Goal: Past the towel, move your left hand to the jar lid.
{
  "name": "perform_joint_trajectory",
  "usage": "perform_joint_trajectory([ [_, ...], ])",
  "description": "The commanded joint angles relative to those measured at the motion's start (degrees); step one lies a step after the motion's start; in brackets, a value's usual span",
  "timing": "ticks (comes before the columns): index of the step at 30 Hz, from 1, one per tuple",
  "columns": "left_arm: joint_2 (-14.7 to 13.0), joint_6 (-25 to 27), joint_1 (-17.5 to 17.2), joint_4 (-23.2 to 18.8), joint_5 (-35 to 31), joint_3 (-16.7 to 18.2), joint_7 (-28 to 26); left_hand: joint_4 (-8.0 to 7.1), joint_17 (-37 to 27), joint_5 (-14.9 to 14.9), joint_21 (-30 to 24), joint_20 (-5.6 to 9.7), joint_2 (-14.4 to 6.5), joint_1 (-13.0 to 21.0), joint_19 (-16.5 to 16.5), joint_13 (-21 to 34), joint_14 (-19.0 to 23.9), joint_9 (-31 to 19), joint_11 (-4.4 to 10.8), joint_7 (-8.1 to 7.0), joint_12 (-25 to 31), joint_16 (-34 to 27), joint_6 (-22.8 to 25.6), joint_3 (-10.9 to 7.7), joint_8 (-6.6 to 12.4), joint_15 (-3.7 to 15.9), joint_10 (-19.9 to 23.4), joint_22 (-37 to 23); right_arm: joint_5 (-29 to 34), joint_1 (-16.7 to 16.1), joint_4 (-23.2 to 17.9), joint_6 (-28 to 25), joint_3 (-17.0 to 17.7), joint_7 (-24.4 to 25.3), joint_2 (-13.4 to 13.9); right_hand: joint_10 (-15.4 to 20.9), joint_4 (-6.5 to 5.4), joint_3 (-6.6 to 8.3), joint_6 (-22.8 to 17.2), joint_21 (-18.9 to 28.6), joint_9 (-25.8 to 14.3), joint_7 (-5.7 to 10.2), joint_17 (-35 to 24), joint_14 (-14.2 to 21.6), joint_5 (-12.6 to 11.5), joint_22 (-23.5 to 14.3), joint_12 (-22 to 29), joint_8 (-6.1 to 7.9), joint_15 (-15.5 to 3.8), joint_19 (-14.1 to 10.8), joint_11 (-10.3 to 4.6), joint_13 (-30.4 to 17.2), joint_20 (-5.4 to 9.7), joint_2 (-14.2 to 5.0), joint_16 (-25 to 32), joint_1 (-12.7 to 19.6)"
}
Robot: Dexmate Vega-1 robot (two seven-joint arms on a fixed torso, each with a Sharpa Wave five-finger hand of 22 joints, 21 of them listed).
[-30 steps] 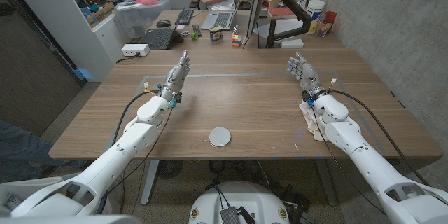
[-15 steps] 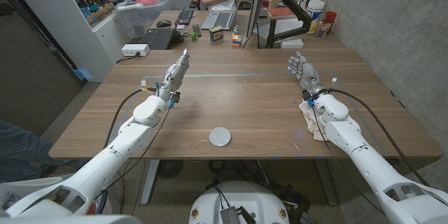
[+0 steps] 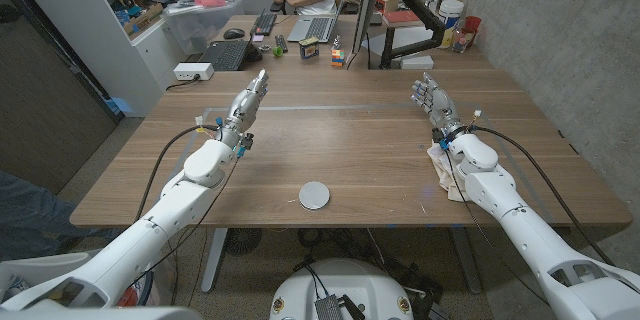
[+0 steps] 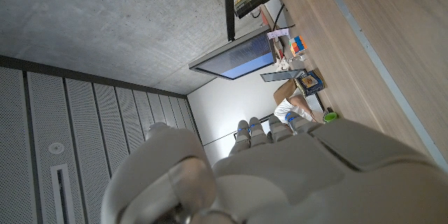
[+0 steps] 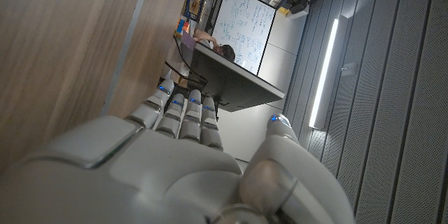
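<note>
The small round white jar lid (image 3: 314, 195) lies flat on the long wooden table (image 3: 360, 145), close to the near edge and about midway between the two arms. Nothing touches it. The crumpled pale cloth towel (image 3: 443, 168) lies on the right side of the table, tucked under and beside the right forearm, well apart from the lid.

The white left hand (image 3: 246, 107) is raised over the far left part of the table, its fingers (image 3: 257, 84) held straight and close together, pointing away from the robot toward the desks at the back. It holds nothing. In the left wrist view the back of this hand (image 4: 280, 175) looks out along the table's far end, which fits a hand held outstretched, not turned down toward anything. It stands well apart from the lid, farther back and to the left, so by my reading the reach to the lid is not yet done; the hand would have to come back toward the near edge and inward.

The white right hand (image 3: 431, 97) is on the far right side, palm upright, fingers a little spread and empty, just beyond the towel. It seems parked there to keep out of the way, since the task asks only the left hand to go to the lid.
</note>
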State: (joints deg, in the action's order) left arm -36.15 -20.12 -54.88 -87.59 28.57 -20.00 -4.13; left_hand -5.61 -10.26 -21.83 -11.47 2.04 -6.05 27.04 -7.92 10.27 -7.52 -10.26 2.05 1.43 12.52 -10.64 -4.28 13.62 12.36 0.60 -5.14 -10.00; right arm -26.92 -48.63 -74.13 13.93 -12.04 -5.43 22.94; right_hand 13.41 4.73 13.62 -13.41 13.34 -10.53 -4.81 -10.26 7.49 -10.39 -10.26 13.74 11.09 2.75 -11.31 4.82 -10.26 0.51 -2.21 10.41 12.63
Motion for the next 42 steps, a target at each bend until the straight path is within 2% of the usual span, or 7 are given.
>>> perform_joint_trajectory([
  [1, -0.8, -2.6, -2.6, -2.0, -2.4, 0.8, -1.9, 0.36, -0.1, -0.4, -0.1, 1.52, 0.1, 0.7, -0.2, 0.3, 0.2, -0.2, 0.13, -0.09, 0.0, -0.5, 0.5, -0.04, -0.21, 0.13, 0.3, -0.3, 0.4, 0.6, 0.7, 0.0, -0.4, -0.3, -0.1, 0.6, 0.28, 0.12, -0.4, -0.2, -0.2, 0.02, -0.1, 0.3, -0.3, -0.2, -0.3, 0.36, 0.07, -0.4, 0.08, -0.3, -0.02, -0.17, 0.3, 0.5],
  [10, -1.3, -3.6, -3.5, -3.1, -5.0, 0.9, -3.5, 0.62, -0.1, -0.4, -0.1, 1.15, 0.1, 1.2, -0.2, 0.3, 0.3, -0.2, 0.21, -0.39, -0.1, -0.5, 0.4, -0.06, -0.34, 0.24, 0.5, -0.3, 0.4, 0.7, 0.8, 0.2, -0.3, -0.3, -0.1, 0.7, 0.29, 0.09, -0.4, -0.3, -0.2, 0.01, -0.1, 0.3, -0.3, -0.2, -0.3, 0.35, 0.02, -0.5, 0.04, -0.3, -0.05, -0.18, 0.3, 0.5],
  [15, -1.0, -4.9, -4.0, -3.1, -3.9, 1.3, -2.7, 0.89, -0.1, -0.4, -0.1, 0.13, 0.1, 1.7, -0.2, 0.3, 0.6, -0.2, 0.38, -0.47, 0.0, -0.5, 0.8, -0.08, -0.30, 0.28, 1.0, -0.3, 0.4, 0.6, 1.2, 0.8, -0.3, -0.3, -0.2, 0.7, 0.29, 0.06, -0.4, -0.4, -0.2, 0.13, -0.1, 0.4, -0.3, -0.2, -0.3, 0.33, 0.04, -0.5, -0.03, -0.3, -0.07, -0.17, 0.3, 0.5],
  [23, -2.5, -4.0, -5.4, -5.1, -7.4, 2.0, -5.3, 1.23, -0.1, -0.4, -0.1, -0.37, 0.0, 2.4, -0.1, 0.4, 1.0, -0.3, 0.80, -0.54, 0.2, -0.5, 2.0, -0.14, 0.01, 0.23, 2.0, -0.3, 0.4, 0.8, 1.6, 1.3, -0.3, -0.5, -0.2, 1.1, 0.38, 0.00, -0.7, -0.4, -0.2, 0.28, -0.1, 0.7, -0.2, -0.2, -0.3, 0.41, -0.54, -0.6, -0.30, -0.3, 0.03, -0.12, 0.4, 0.5],
  [31, -2.0, -5.5, -5.9, -4.4, -8.6, 2.3, -6.4, 2.17, -0.1, -0.5, -0.2, -1.86, -0.4, 4.4, 0.5, 0.5, 2.3, -0.4, 1.22, -2.37, 0.5, -0.7, 5.0, -0.56, 0.78, 0.55, 3.6, -0.3, 0.4, 1.5, 2.5, 1.7, -0.7, -1.1, -0.5, 1.3, 0.40, -0.04, -0.8, -0.5, -0.2, 0.33, -0.1, 0.8, -0.2, -0.2, -0.3, 0.39, -0.48, -0.7, -0.34, -0.3, 0.13, -0.09, 0.4, 0.5],
  [35, -2.6, -5.3, -6.4, -5.4, -11.7, 2.4, -8.3, 2.37, -0.1, -0.5, -0.2, -2.03, -0.5, 4.8, 0.5, 0.5, 2.5, -0.4, 1.31, -2.64, 0.5, -0.7, 5.4, -0.67, 0.84, 0.57, 3.6, -0.3, 0.5, 1.8, 2.9, 1.8, -0.8, -1.1, -0.7, 1.2, 0.41, -0.06, -0.8, -0.5, -0.2, 0.35, -0.1, 0.8, -0.2, -0.2, -0.3, 0.38, -0.43, -0.8, -0.32, -0.3, 0.17, -0.09, 0.4, 0.5],
  [42, -4.3, -3.8, -7.3, -8.0, -17.3, 2.6, -11.0, 3.66, -0.1, -0.6, -0.2, -3.51, -0.7, 7.3, 0.6, 0.6, 2.8, -0.4, 2.14, -3.69, 0.4, -0.6, 6.2, -1.30, 0.87, 0.75, 4.3, -0.3, 0.5, 2.5, 3.8, 2.1, -1.1, -1.5, -1.1, 1.3, 0.43, -0.09, -0.8, -0.5, -0.2, 0.41, -0.1, 0.8, -0.3, -0.2, -0.3, 0.35, -0.47, -0.9, -0.26, -0.3, 0.18, -0.08, 0.4, 0.5],
])
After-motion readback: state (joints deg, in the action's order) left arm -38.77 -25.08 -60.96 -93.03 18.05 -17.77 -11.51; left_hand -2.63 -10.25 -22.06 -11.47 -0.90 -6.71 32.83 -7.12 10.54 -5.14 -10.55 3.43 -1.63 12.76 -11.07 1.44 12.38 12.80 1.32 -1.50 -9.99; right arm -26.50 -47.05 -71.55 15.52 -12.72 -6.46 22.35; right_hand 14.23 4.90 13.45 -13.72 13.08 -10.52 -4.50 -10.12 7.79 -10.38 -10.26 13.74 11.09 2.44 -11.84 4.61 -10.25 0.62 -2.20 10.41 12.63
